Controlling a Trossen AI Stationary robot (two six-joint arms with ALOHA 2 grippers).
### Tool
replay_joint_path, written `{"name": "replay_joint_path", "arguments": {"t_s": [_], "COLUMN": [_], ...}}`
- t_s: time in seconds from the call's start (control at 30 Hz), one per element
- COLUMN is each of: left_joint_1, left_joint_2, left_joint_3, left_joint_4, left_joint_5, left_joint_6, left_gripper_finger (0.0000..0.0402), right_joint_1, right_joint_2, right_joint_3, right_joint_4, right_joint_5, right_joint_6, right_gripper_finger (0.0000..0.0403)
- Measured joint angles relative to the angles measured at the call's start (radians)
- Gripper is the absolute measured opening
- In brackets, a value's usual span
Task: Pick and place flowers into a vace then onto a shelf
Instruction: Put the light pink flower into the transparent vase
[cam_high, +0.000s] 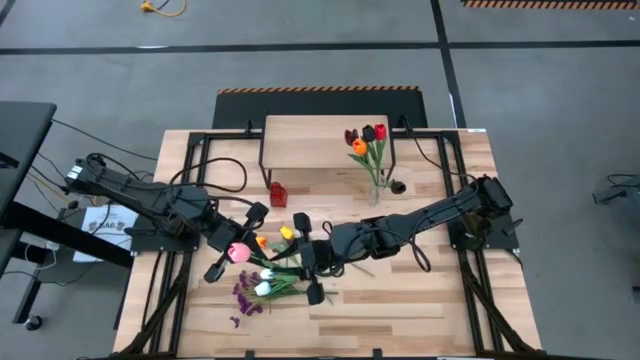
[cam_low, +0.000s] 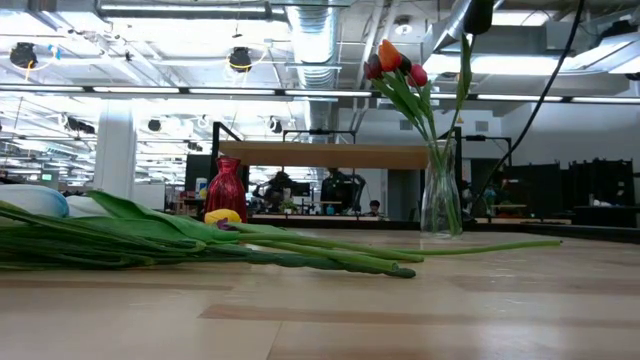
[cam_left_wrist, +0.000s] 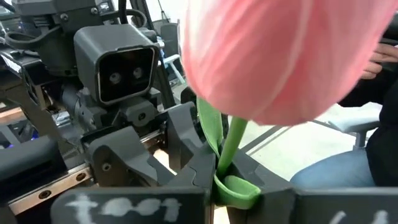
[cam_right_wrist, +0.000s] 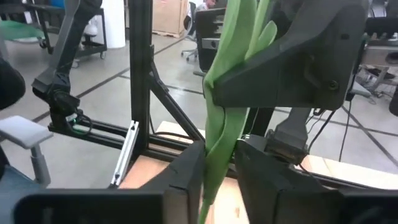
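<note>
Left of the glass vase, the left gripper is clamped on the pink tulip; the right gripper pinches the same green stem.

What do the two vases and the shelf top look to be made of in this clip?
The clear vase looks like glossy glass: the stems show through it. The red vase seems translucent ribbed glass or plastic, hard to tell which. The shelf top looks like pale unfinished wood with faint grain, on thin black legs, probably metal.
</note>
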Motion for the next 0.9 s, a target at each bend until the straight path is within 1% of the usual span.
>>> {"name": "replay_joint_path", "arguments": {"t_s": [0.07,0.1,0.27,0.4,0.5,0.67,0.77,0.9], "left_joint_1": [0.000,0.000,-0.001,0.000,-0.002,-0.002,-0.002,-0.002], "left_joint_2": [0.000,0.000,0.000,0.000,-0.001,-0.002,-0.004,-0.041], "left_joint_3": [0.000,0.000,0.000,0.000,0.000,0.000,0.001,0.000], "left_joint_4": [0.000,0.000,-0.012,-0.004,-0.014,-0.098,-0.168,-0.269], "left_joint_5": [-0.001,-0.005,-0.020,-0.041,-0.091,-0.124,-0.136,-0.144], "left_joint_6": [-0.004,-0.012,-0.037,-0.091,-0.095,-0.106,-0.112,-0.133], "left_gripper_finger": [0.0002,0.0003,0.0015,0.0030,0.0058,0.0126,0.0163,0.0190], "right_joint_1": [0.002,0.001,0.002,0.002,0.002,0.006,0.016,0.029], "right_joint_2": [0.000,0.000,0.000,0.000,0.000,0.000,0.000,0.000], "right_joint_3": [0.000,0.000,0.000,0.000,-0.001,-0.001,-0.001,-0.001], "right_joint_4": [-0.002,-0.003,-0.009,-0.016,-0.022,-0.023,-0.032,-0.071], "right_joint_5": [0.003,0.004,0.032,0.057,0.058,0.063,0.105,0.166], "right_joint_6": [-0.019,-0.028,-0.037,-0.029,-0.027,-0.026,-0.025,-0.011], "right_gripper_finger": [0.0032,0.0018,0.0006,0.0003,0.0003,0.0001,0.0001,0.0001]}}
